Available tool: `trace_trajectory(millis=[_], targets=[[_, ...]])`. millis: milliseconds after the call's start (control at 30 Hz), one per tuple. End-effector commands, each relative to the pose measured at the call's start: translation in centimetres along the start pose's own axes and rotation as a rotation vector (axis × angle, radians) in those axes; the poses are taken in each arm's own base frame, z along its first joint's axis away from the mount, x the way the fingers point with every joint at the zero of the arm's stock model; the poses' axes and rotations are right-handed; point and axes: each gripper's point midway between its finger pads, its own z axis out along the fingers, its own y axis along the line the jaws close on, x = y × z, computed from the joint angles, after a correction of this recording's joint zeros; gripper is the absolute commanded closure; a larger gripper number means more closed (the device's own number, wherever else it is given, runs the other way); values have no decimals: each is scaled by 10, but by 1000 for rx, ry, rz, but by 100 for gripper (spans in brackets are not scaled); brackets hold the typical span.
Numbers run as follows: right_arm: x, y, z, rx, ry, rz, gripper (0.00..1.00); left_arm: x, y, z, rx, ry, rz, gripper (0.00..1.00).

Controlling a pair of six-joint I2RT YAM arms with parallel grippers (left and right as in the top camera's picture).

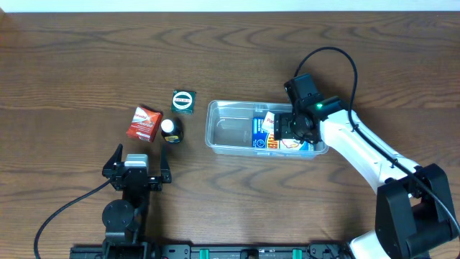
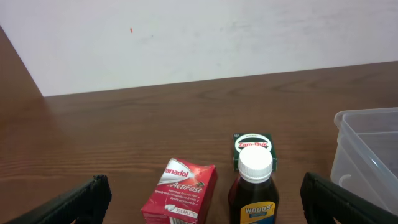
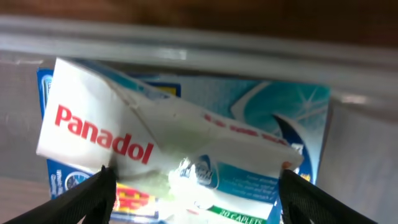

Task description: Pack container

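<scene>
Clear container [image 1: 228, 135] on tabletop [image 1: 72, 72], right of centre. Probably light, thin-walled, slippery; best pinched at bare left rim. Right gripper [image 1: 293, 128] closed on white Panadol box [image 3: 155, 143] inside; left gripper [image 1: 139, 162] spread, near edge.

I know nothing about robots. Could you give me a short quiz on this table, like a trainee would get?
1. True or false: the left gripper holds the dark bottle with a white cap.
2. How many items stand on the brown wooden table outside the clear plastic rectangular container?
3. Where in the container do the cardboard medicine boxes lie? A: end nearest the bottle. B: middle. C: end farthest from the bottle.
Key: 1 false; 2 three; 3 C.
</scene>
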Motion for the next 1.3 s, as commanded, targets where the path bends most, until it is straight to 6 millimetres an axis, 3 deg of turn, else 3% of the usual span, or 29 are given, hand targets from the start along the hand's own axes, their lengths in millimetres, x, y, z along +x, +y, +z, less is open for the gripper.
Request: trace_trajectory(millis=[0, 300, 533, 633, 833, 933, 1067, 1167, 1267], targets=[[-3, -4, 1, 54, -36, -108, 18, 17, 3, 1, -22, 52, -6, 2], [-12, -5, 1, 71, -70, -209, 14, 17, 3, 1, -22, 52, -6, 2], [-1, 9, -11, -25, -34, -228, 10, 17, 3, 1, -22, 52, -6, 2], [-2, 19, -34, -86, -61, -229, 9, 17, 3, 1, -22, 52, -6, 2], [-26, 17, -117, -103, -274, -227, 3, 17, 3, 1, -22, 52, -6, 2], [-44, -3, -166, -43, -441, -173, 1, 17, 3, 1, -22, 52, -6, 2], [-60, -56, -212, 76, -625, 76, 1, 17, 3, 1, -22, 52, -7, 2], [-65, -94, -231, 108, -700, 289, 1, 17, 3, 1, -22, 52, -6, 2], [-67, -128, -237, 96, -730, 520, 1, 17, 3, 1, -22, 52, -6, 2]])
